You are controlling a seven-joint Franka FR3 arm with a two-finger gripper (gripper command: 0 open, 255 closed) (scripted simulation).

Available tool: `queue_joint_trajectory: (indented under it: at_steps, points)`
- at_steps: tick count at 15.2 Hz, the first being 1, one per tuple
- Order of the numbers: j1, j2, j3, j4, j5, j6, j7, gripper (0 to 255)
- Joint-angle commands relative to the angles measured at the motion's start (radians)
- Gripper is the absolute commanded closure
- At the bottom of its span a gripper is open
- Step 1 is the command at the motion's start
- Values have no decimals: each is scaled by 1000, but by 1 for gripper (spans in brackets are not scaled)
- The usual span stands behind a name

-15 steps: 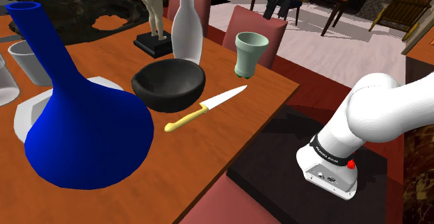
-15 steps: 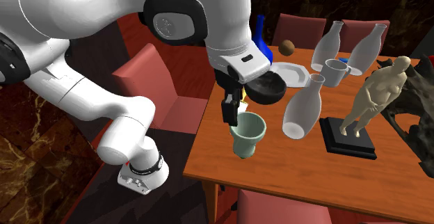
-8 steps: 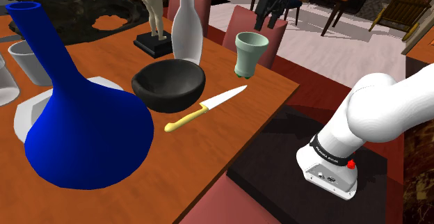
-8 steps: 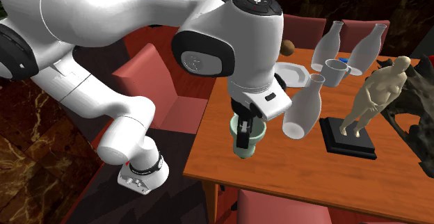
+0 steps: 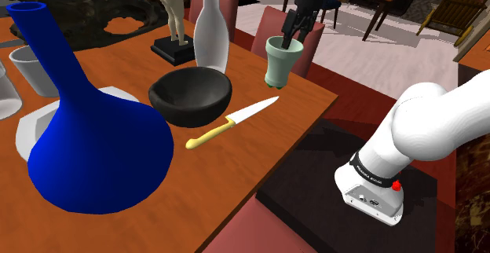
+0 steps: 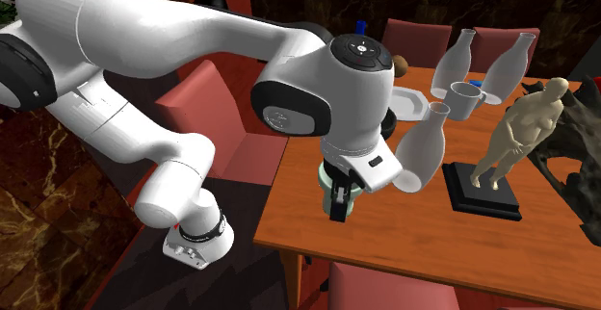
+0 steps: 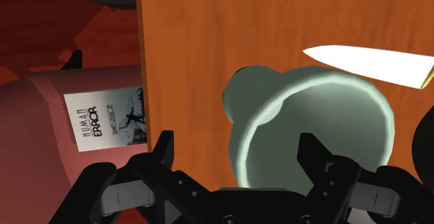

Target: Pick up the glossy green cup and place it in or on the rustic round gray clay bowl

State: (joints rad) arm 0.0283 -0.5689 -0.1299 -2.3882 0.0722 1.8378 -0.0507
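— What lies nearest in the shoulder view?
— The dark box stand [image 5: 306, 182] at five o'clock, with the white arm's base on it. Beside it runs the orange-brown wooden table [image 5: 259, 141], and a big deep-blue long-necked vase [image 5: 94, 145] fills the eight o'clock side

— And mid-table?
— A knife with a yellow handle and a white blade [image 5: 232, 122] lies flat at four o'clock from the round dark grey bowl [image 5: 191, 94], just beside it

— Where is the cup?
— The glossy pale green cup [image 5: 281, 64] stands upright on the table at two o'clock from the bowl, apart from it and close to the table's edge

— And the claw?
— The all-black two-finger gripper [image 5: 293, 38] hangs at the cup's mouth. In the wrist view its fingers [image 7: 165, 153] are spread wide: one is outside the cup's wall, the other over the open mouth. Whether either touches the cup I cannot tell

— Anything farther off?
— A tall white bottle [image 5: 210, 30] at twelve o'clock from the bowl, and a pale statue on a black base [image 5: 174, 16] at eleven
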Motion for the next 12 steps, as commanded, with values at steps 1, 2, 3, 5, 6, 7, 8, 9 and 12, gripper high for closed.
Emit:
queue_joint_trajectory:
  at_steps: [1,2,3,5,6,7,8,9,12]
  points:
    - [0,0,1,-10,1,11,0,0]
    - [0,0,1,-10,1,11,0,0]
    - [0,0,1,-10,1,11,0,0]
    - [0,0,1,-10,1,11,0,0]
    - [0,0,1,-10,1,11,0,0]
    - [0,1,1,-10,1,11,0,0]
    - [0,1,1,-10,1,11,0,255]
    - [0,1,1,-10,1,11,0,255]
    - [0,0,1,-10,1,11,0,255]
